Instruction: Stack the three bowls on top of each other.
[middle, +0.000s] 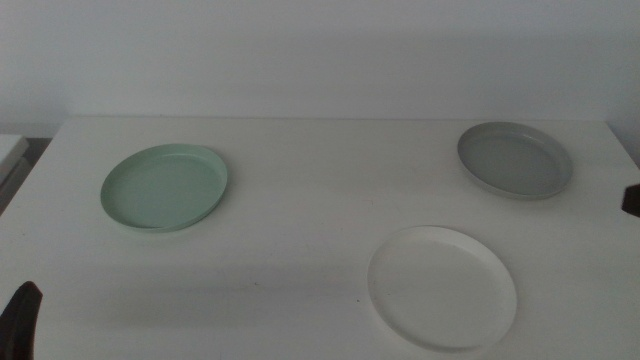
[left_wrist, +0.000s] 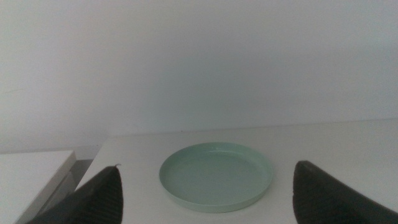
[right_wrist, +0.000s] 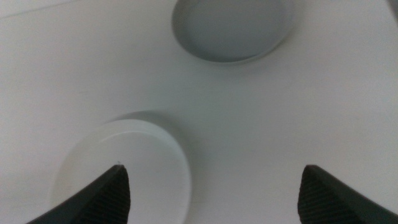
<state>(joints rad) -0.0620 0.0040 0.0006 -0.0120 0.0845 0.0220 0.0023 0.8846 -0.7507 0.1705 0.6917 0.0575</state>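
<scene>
Bowls apart: mint green bowl, grey bowl, white bowl.

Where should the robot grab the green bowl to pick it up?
Probably on the mint green bowl's low rim, on its near edge. The left gripper, jaws open, faces that edge. The bowl is too wide and flat to grip across.

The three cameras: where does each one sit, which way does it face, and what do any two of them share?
Middle view: above the table, facing forward and down; mint green bowl, grey bowl, white bowl; left gripper at the bottom corner.
Left wrist view: low, facing the wall across the mint green bowl; own jaws apart.
Right wrist view: looking down at the grey bowl and white bowl; own jaws apart.
Shared: each wrist view's bowls appear in the middle view.
</scene>
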